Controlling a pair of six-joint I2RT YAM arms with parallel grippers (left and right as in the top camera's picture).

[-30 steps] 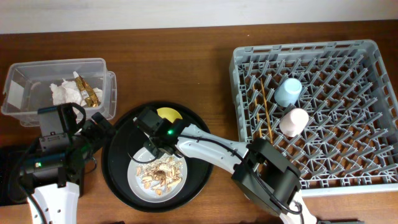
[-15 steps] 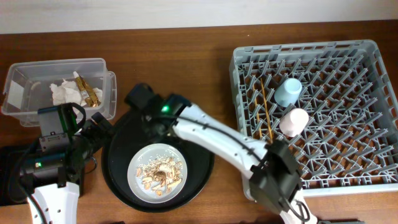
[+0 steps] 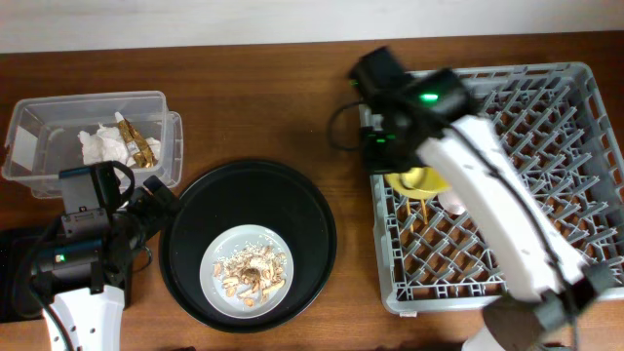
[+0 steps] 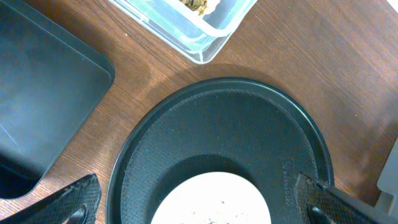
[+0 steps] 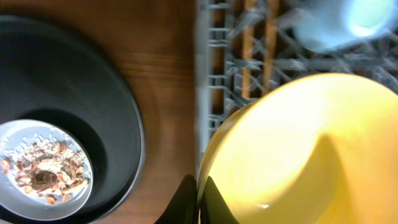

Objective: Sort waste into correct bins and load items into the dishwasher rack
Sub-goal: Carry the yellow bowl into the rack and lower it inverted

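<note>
Right hand [image 5: 198,199], pinching the yellow bowl [image 5: 292,155] by its rim above the dishwasher rack [image 3: 575,117], may let it pivot and drop, perhaps onto the chopsticks [image 5: 250,43]; left hand [image 4: 202,199] gapes wide.

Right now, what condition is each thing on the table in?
Yellow bowl: gripped at its rim by the right gripper, over the rack.
Plate: covered in crumbs, on the round tray.
Clear tub: open, holding napkins and a wrapper.
Rack: partly loaded, chopsticks inside.
Left gripper: open, holding nothing.
Flat black tray: visible part bare.
</note>
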